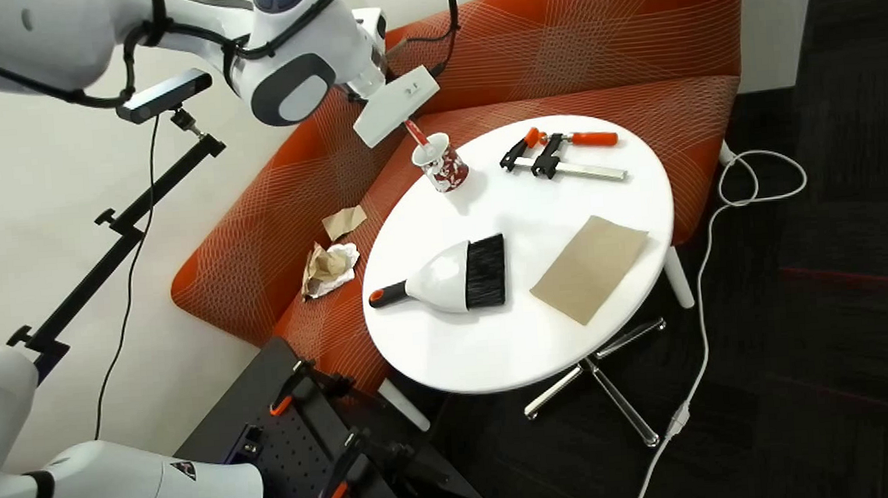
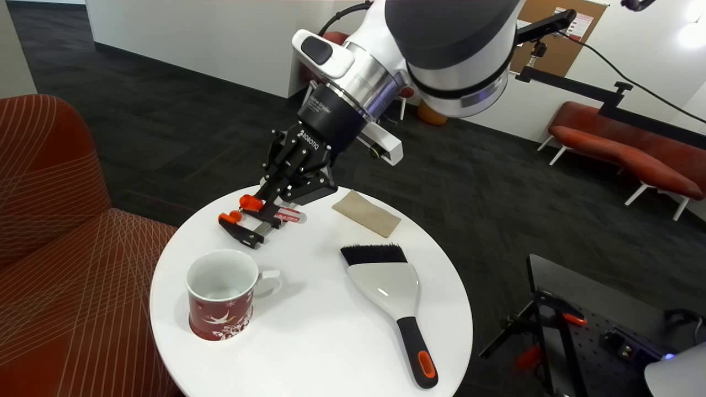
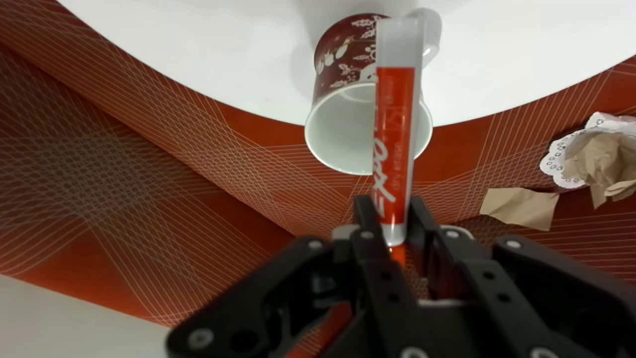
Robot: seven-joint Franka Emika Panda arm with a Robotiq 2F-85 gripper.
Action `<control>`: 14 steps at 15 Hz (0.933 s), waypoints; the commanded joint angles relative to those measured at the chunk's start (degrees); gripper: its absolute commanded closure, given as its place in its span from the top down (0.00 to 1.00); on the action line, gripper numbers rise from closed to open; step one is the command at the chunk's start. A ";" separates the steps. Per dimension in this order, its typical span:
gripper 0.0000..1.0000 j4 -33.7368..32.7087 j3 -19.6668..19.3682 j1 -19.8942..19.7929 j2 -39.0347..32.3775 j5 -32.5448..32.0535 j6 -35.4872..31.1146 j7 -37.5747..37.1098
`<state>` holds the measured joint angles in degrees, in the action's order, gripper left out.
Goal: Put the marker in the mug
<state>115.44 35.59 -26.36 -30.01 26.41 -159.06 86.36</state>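
The marker (image 3: 395, 134) has a red label and a whitish end. My gripper (image 3: 390, 209) is shut on it near its orange-red end. In the wrist view the marker crosses in front of the mug (image 3: 343, 127). The mug is white inside, with a red-and-white pattern outside, and stands upright on the table. In an exterior view the marker (image 1: 415, 132) overlaps the mouth of the mug (image 1: 450, 170). In an exterior view the marker (image 2: 288, 214) and gripper (image 2: 269, 207) appear beyond and apart from the mug (image 2: 220, 322), and the marker lies near level.
A clamp (image 1: 583, 169) with orange handles lies on the round white table (image 1: 428, 352). A brush with a white dustpan (image 1: 442, 276) and a brown paper sheet (image 1: 590, 270) lie there too. A red bench (image 1: 555, 46) stands against the table's far side, with crumpled paper (image 1: 328, 269) on it.
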 commanded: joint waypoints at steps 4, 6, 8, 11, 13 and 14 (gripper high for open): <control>0.06 -2.47 3.73 -1.90 -3.68 9.81 -0.01 14.65; 0.06 -3.44 4.00 -1.53 -5.38 11.56 -0.66 18.80; 0.05 -4.77 4.18 -1.32 -7.15 13.24 -0.48 22.19; 0.05 -6.77 5.12 -1.50 -9.70 16.67 0.17 26.72; 0.05 -8.17 5.98 -1.73 -11.25 19.67 0.41 30.10; 0.05 -8.96 6.13 -1.61 -11.90 21.19 0.96 31.46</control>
<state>109.45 40.05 -27.44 -39.45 43.24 -159.02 112.79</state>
